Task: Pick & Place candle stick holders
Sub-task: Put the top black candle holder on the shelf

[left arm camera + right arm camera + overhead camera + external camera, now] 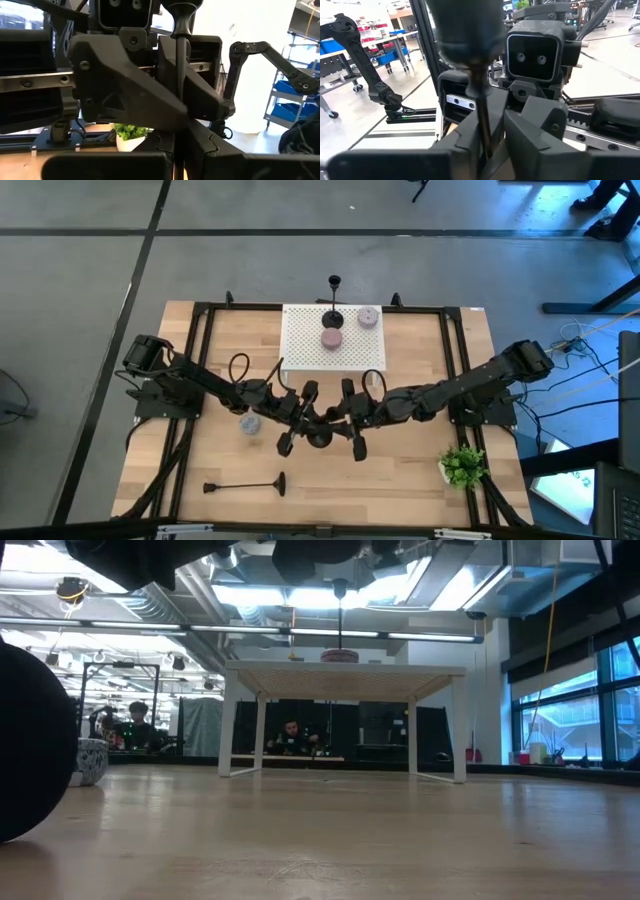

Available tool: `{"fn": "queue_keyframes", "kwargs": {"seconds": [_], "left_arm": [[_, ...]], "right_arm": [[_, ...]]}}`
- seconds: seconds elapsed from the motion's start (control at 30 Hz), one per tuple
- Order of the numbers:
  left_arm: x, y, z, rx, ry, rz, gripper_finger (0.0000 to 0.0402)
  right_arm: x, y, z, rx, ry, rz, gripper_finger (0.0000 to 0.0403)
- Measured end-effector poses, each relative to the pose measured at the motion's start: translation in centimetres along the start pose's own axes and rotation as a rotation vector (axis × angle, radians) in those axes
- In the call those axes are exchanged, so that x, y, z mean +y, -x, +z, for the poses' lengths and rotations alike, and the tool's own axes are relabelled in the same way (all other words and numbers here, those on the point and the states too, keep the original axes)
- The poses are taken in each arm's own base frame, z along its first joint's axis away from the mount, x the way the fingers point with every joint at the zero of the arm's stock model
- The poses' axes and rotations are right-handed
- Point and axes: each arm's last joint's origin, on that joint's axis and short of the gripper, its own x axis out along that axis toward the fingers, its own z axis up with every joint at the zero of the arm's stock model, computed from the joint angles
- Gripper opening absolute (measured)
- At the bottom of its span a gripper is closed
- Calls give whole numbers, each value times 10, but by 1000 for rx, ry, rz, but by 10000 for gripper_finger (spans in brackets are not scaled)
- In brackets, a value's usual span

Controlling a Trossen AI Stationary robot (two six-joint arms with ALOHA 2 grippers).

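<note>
At table centre, left hand and right hand both clamping one candle stick holder.

Even overhead light, glaring ceiling lamps in the low view (close wrist-view foregrounds blurred), soft shadows.

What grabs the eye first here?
Both arms meet at the table's middle, the left gripper and right gripper closing in on one black candle stick holder held between them. Another holder lies flat near the front edge, and a third stands on the white perforated board beside two round candles.
</note>
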Motion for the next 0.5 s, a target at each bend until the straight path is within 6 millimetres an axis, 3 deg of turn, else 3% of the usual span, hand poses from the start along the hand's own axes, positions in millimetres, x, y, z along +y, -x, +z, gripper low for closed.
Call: {"fn": "queue_keyframes", "kwargs": {"seconds": [0.23,0.5], "left_arm": [[1,0,0,-2,32,40,13],[1,0,-2,11,47,51,75]], "right_arm": [[0,0,0,3,1,-4,15],[-3,0,-1,19,-54,-23,13]]}}
